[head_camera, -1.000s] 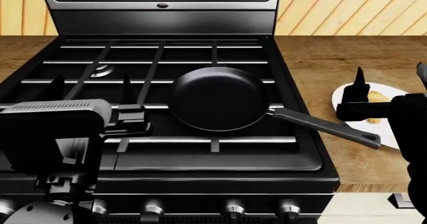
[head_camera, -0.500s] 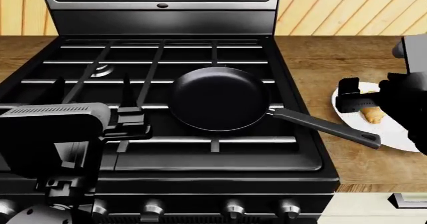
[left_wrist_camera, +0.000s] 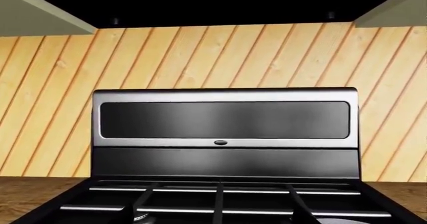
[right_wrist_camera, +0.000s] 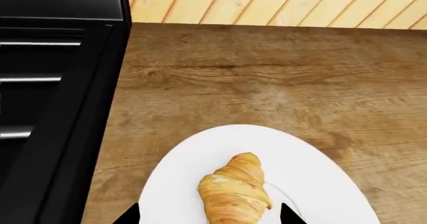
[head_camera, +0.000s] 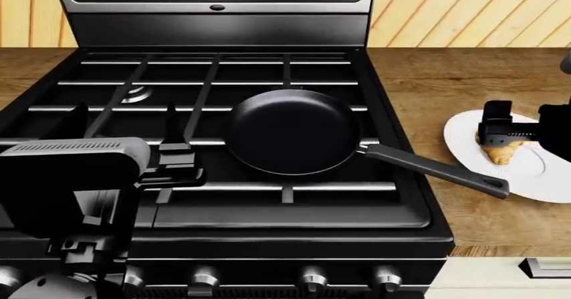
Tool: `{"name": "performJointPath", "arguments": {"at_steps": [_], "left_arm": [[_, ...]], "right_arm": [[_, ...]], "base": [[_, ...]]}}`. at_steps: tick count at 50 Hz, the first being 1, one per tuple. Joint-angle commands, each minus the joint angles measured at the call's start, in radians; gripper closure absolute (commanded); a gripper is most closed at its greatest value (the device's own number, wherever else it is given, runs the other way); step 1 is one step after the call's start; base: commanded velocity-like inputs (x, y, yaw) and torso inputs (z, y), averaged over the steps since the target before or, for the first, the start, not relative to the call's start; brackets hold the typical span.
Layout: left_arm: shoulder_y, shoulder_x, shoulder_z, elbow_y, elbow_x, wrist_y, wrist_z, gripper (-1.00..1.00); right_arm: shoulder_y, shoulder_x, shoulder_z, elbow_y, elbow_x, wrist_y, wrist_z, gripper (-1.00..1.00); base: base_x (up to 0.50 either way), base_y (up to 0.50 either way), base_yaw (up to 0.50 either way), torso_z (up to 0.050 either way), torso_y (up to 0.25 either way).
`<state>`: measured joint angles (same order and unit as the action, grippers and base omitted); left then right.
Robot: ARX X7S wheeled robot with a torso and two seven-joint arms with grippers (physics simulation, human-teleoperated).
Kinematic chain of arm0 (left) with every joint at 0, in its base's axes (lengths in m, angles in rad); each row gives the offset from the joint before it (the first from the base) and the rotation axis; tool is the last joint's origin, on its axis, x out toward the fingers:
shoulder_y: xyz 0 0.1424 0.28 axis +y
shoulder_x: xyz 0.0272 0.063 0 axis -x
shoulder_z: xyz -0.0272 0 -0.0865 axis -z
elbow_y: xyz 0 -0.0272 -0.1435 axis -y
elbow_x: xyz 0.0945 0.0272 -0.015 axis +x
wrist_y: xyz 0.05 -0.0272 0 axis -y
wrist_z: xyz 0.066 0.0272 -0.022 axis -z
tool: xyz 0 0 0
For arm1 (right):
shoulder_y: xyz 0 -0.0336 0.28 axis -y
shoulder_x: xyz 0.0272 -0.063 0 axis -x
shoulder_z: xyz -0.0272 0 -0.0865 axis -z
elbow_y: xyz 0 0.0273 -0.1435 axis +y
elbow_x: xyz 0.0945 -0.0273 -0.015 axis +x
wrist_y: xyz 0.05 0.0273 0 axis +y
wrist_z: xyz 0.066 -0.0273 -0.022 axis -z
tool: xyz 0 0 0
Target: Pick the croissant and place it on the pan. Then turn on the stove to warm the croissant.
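Head view showed the croissant (head_camera: 499,153) lying on a white plate (head_camera: 535,178) on the wooden counter (head_camera: 428,78), right of the stove (head_camera: 223,205), with the right gripper (head_camera: 497,134) hanging over it and hiding its upper part — the plate's right side was cut off by the frame edge. In the right wrist view only two dark fingertips (right_wrist_camera: 131,215) showed, spread on either side of the croissant (right_wrist_camera: 235,190) and not touching it. The pan (head_camera: 293,132) sat empty on the grates, handle toward the plate; the left gripper (head_camera: 170,158) hovered over the grates — spread or pressed together, I could not tell.
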<state>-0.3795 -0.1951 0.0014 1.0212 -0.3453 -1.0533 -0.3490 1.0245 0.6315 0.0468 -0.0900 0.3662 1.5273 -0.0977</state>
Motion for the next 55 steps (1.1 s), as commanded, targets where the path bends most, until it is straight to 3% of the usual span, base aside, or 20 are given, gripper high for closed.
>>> {"name": "performJointPath", "arguments": {"at_steps": [1, 40, 55], "left_arm": [[-0.002, -0.014, 0.008, -0.008, -0.021, 0.011, -0.019, -1.0], [0.016, -0.044, 0.008, -0.031, -0.056, 0.052, -0.059, -1.0], [0.033, -0.052, 0.019, -0.051, -0.058, 0.085, -0.066, -1.0]], "right_arm": [[0.004, 0.034, -0.003, 0.032, 0.014, 0.016, 0.005, -1.0], [0.069, 0.017, -0.114, 0.29, -0.021, -0.175, -0.019, -1.0], [-0.014, 0.011, -0.031, 0.241, 0.004, -0.176, 0.0, -1.0]], "base": [[0.0, 0.0, 0.0, 0.0, 0.0], [0.0, 0.0, 0.0, 0.0, 0.0], [0.0, 0.0, 0.0, 0.0, 0.0]]}}
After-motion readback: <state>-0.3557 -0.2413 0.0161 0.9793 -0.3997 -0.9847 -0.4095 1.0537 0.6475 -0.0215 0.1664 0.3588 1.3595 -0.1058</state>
